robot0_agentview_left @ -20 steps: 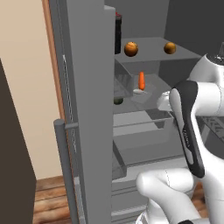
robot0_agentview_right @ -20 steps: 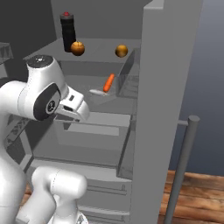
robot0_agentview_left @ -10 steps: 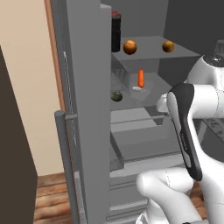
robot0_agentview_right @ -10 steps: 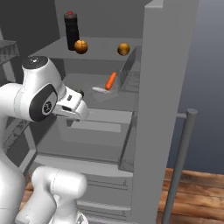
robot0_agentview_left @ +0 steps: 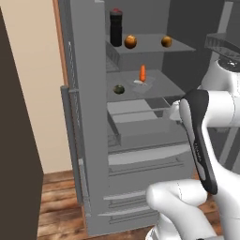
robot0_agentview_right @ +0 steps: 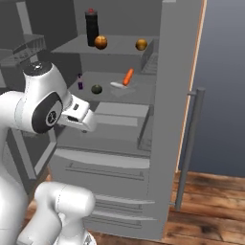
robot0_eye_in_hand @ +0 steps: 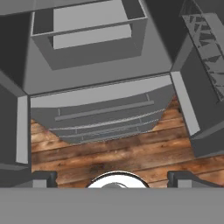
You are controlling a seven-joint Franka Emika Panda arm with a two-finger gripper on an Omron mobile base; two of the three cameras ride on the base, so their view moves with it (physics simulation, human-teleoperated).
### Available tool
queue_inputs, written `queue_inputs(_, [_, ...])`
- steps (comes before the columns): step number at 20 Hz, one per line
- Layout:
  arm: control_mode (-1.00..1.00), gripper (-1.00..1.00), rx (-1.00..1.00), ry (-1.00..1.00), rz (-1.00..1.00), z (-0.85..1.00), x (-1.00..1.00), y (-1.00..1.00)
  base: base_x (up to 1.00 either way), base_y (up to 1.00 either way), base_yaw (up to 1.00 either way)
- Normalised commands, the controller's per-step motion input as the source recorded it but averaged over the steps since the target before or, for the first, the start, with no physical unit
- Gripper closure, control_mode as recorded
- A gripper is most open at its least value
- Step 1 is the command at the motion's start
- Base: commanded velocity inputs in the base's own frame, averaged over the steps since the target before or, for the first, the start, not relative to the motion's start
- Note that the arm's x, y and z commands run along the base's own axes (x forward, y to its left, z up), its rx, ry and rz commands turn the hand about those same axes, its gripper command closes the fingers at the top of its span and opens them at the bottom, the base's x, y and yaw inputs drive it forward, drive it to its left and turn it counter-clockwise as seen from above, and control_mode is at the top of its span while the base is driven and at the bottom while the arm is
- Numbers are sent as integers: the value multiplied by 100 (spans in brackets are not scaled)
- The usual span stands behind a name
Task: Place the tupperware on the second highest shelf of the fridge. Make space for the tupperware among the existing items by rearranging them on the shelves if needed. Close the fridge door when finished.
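- Grey, matte and unmarked, the fridge [robot0_agentview_left: 140, 154] stands with its doors swung wide; no brand, label or writing can be read anywhere on it.
- Smooth flat panels make up the shelves; the second highest shelf [robot0_agentview_left: 161, 84] carries the tupperware [robot0_agentview_right: 118, 86], a small shallow grey tray with an orange carrot [robot0_agentview_left: 142, 73] leaning up out of it.
- Near the tray on that shelf sit a dark green ball [robot0_agentview_right: 96, 89] and a small purple item [robot0_agentview_right: 80, 82].
- On the top shelf, a tall black bottle [robot0_agentview_left: 116, 28] with a red cap stands beside two glossy orange balls [robot0_agentview_left: 131, 41], well apart from each other.
- Long vertical bar handle [robot0_agentview_right: 187, 143] runs down the fridge door [robot0_agentview_right: 170, 119].
- Gripper [robot0_eye_in_hand: 112, 177] points down over the drawer fronts and the wooden plank floor [robot0_eye_in_hand: 118, 153], fingers spread fully, holding nothing.
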Motion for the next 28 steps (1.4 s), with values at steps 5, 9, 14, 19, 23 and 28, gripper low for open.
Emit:
queue_inputs(5, [100, -100, 0, 0, 0, 0, 0, 0, -18, -6, 0])
queue_inputs(9, [-100, -100, 0, 0, 0, 0, -28, -2, 0, 0, 0])
queue_inputs(14, [-100, -100, 0, 0, 0, 0, -3, 0, 0, 0, 0])
queue_inputs(19, [-100, -100, 0, 0, 0, 0, 0, 0, 0, 0, 0])
queue_inputs(23, [-100, -100, -3, -6, 7, 0, -1, 9, 0, 0, 0])
queue_inputs(28, [-100, -100, -12, -10, 19, 0, -24, 42, 0, 0, 0])
